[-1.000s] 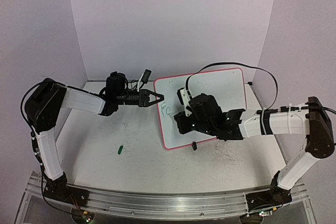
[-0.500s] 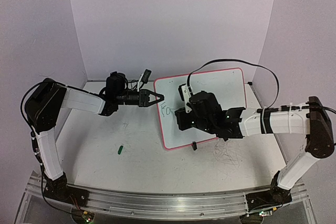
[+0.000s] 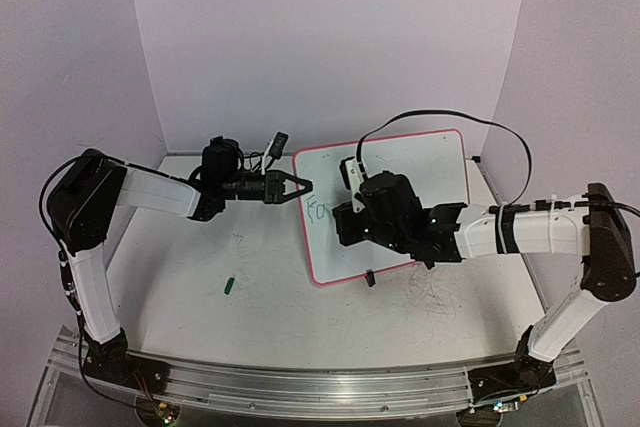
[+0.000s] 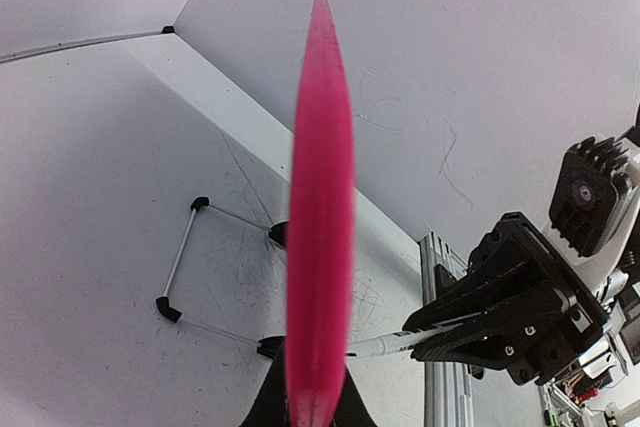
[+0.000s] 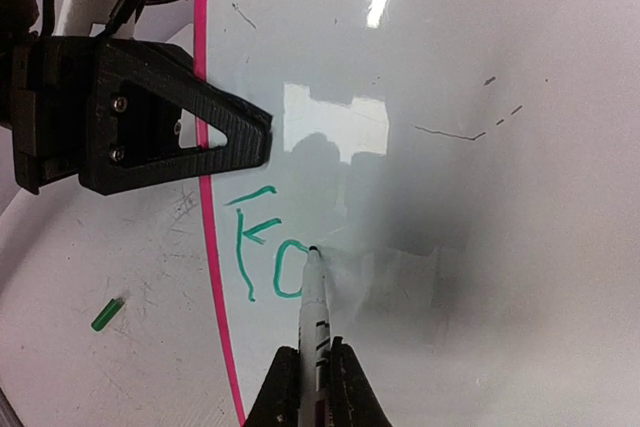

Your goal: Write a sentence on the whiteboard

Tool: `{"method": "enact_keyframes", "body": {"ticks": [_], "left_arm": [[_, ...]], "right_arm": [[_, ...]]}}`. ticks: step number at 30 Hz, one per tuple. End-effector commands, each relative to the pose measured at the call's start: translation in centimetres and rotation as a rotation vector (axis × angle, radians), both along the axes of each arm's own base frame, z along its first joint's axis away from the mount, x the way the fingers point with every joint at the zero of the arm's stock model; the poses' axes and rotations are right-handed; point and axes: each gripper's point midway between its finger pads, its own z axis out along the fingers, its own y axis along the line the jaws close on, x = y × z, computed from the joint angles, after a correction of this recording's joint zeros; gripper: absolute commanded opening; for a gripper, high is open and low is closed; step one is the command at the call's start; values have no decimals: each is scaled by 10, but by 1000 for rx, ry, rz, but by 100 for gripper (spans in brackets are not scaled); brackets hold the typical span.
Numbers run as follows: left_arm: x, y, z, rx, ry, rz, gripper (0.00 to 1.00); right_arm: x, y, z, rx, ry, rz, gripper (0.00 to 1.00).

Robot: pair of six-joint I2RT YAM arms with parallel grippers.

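The left gripper point(image 3: 297, 187) clamps the whiteboard point(image 3: 420, 162) while the right gripper point(image 5: 313, 359), closed on a marker point(image 5: 314, 297), needs light, even pressure extending the sentence point(image 5: 262, 252) rightward.

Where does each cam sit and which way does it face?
Top external: fixed above and behind the bases, looking down on the table; left arm and right arm whole, whiteboard between them.
Left wrist: on the left arm, looking along the left fingers at the whiteboard's pink frame edge-on; right fingers beyond.
Right wrist: above the whiteboard face, looking down past the right fingers and marker at green letters.
Shared: each wrist view shows the other arm's fingers.
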Motion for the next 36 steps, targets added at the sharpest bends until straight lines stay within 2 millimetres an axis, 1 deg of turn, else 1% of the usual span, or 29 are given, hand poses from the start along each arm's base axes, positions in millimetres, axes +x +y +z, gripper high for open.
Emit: {"method": "enact_keyframes", "body": {"ticks": [1, 3, 8, 14, 20, 21, 23, 25, 27, 28, 29, 31, 35, 36], "left_arm": [[-7, 1, 41, -54, -55, -41, 0], [-7, 1, 42, -56, -58, -41, 0], [-7, 1, 42, -56, -55, -40, 0], [-7, 1, 40, -54, -51, -40, 0], [-7, 1, 41, -55, -51, -39, 0], [-7, 1, 41, -54, -50, -38, 0], [-7, 1, 41, -55, -49, -37, 0], [-7, 1, 42, -56, -45, -36, 0], [-6, 1, 44, -59, -40, -33, 0], [-6, 2, 46, -61, -38, -30, 2], [-6, 2, 47, -62, -34, -25, 7], [-4, 2, 50, -68, -27, -14, 22], [-2, 4, 59, -80, -23, 11, 38], [-1, 4, 60, -81, -22, 17, 40]], "right_arm": [[-3, -11, -11, -4, 27, -18, 0], [-4, -12, -15, -8, 36, -18, 0], [-6, -15, -19, -12, 44, -22, 0], [-6, -22, -15, -17, 33, -43, 0], [-6, -21, -13, -15, 35, -39, 0], [-6, -20, -9, -8, 32, -36, 0], [-9, -17, 8, 25, 19, -13, 0], [-15, -14, 37, 86, -16, 23, 0], [-20, -14, 59, 131, -49, 53, 0], [-21, -16, 65, 139, -62, 56, 0], [-19, -18, 67, 137, -71, 49, 0], [-16, -24, 67, 131, -79, 31, 0], [-19, -33, 76, 136, -103, 24, 0], [-18, -35, 77, 132, -111, 21, 0]]}}
